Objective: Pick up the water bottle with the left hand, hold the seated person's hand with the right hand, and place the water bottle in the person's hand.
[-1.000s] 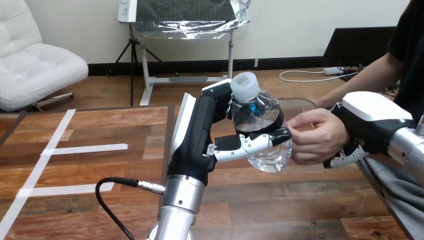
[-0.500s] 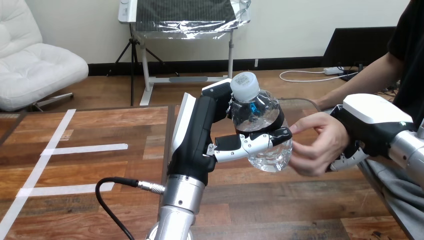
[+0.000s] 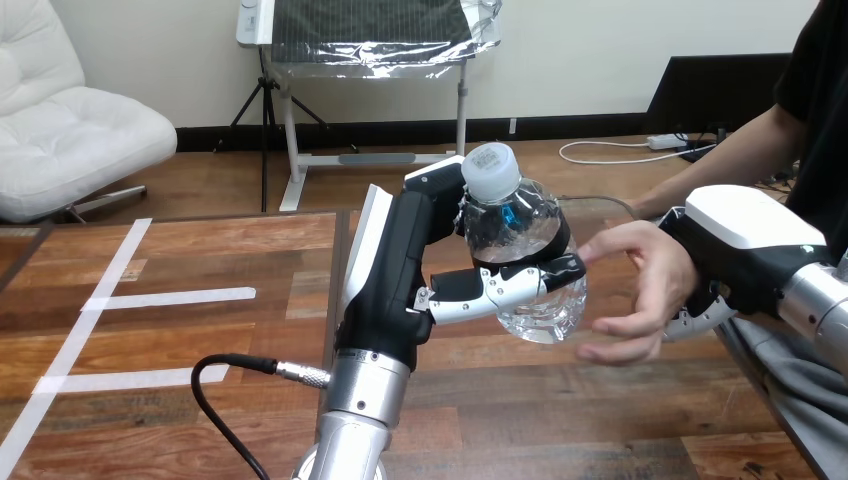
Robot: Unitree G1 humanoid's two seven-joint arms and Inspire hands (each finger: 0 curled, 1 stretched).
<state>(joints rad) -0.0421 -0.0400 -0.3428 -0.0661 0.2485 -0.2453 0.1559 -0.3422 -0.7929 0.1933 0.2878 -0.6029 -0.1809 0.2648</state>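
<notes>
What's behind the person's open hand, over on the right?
The robot's black, white-shelled right hand sits close behind the person's hand. Where the two meet is covered by the person's hand.

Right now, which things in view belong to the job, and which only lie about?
Job:
bottle
left hand, fingers curled round the bottle
person's hand, open beside the bottle
right hand, holding the person's wrist

Lying about:
tape strips on the table

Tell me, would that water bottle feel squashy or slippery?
Probably squashy: the water bottle looks like thin clear plastic. Its smooth round sides might slip, though the left hand grips round it. Laid down, it would likely roll.
</notes>
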